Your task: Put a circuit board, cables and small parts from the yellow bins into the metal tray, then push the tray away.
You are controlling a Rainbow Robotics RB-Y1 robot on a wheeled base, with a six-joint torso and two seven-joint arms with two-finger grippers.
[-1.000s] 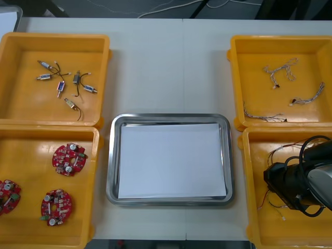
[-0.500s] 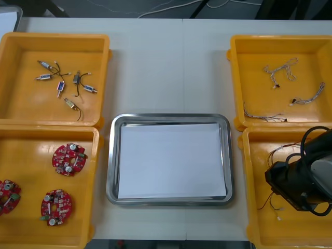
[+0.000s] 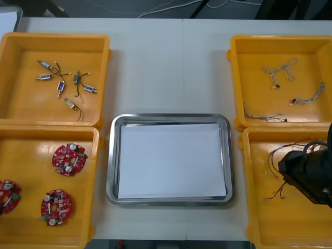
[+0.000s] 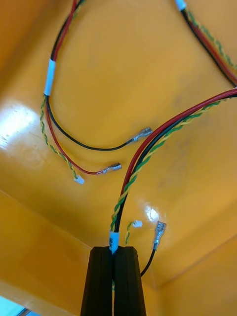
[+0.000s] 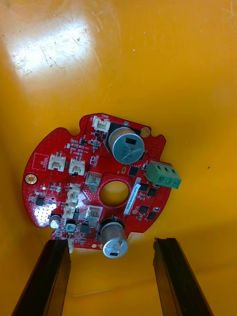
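Pale table (image 3: 171, 67) with centre seam, dark floor (image 3: 116, 6) beyond, white cords (image 3: 165, 7) across it

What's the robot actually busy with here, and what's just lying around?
In hand: right gripper shut on a red and yellow cable; left gripper open over a circuit board; metal tray, awaiting them.
Lying about for now: small metal parts; whitish-grey cables.

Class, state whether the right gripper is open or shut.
Shut: the right gripper pinches the red and yellow cable, fingers together around its taped end.
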